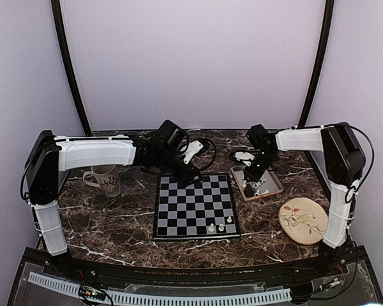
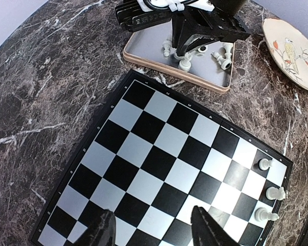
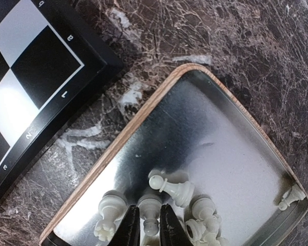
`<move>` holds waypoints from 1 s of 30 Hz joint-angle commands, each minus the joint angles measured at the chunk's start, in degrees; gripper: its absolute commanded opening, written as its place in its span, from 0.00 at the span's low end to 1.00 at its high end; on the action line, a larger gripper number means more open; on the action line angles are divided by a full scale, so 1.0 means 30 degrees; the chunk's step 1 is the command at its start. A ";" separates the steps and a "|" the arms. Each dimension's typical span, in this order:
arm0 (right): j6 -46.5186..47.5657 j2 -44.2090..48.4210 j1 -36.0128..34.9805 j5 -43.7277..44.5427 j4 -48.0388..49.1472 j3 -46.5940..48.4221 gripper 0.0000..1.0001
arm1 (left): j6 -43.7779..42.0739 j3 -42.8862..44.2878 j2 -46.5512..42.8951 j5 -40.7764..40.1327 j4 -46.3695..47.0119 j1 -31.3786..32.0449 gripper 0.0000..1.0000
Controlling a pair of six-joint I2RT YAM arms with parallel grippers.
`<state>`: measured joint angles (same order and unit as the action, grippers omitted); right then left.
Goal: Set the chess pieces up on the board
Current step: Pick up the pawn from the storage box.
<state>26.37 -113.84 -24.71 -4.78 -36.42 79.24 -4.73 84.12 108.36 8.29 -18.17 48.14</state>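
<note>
Right pincer [image 3: 150, 215] nips an upright pawn [image 3: 150, 204] in the tray [image 3: 236, 169], its long axis vertical.

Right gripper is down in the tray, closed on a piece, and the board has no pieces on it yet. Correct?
Not quite: the board is not bare. Three chess pieces stand near one corner, as the left wrist view shows. The right gripper is in the tray, pinching a piece.

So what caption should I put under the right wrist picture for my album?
The right claw straddles a white chess piece in the tray, next to the board.
</note>
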 commanded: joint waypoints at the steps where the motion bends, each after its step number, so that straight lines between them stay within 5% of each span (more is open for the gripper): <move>1: -0.0123 0.0157 0.0092 -0.0198 -0.0158 0.0061 0.11 | -0.0268 -0.0031 -0.0230 -0.0156 -0.0532 0.0008 0.52; 21: 0.0059 0.4407 -0.0099 -0.2562 -0.2595 0.0284 0.05 | 0.0873 -0.0369 -0.1227 -0.1144 -0.0014 -0.0447 0.52; 30: 0.1500 0.6217 -0.4326 -0.2967 -0.3241 -0.0385 0.06 | 0.3688 -0.1933 -0.3573 0.0002 0.2379 -0.3605 0.53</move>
<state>27.94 -97.08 -31.44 -12.03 -44.21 79.18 1.43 80.12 103.18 6.61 -15.68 40.82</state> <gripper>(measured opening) 0.059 0.530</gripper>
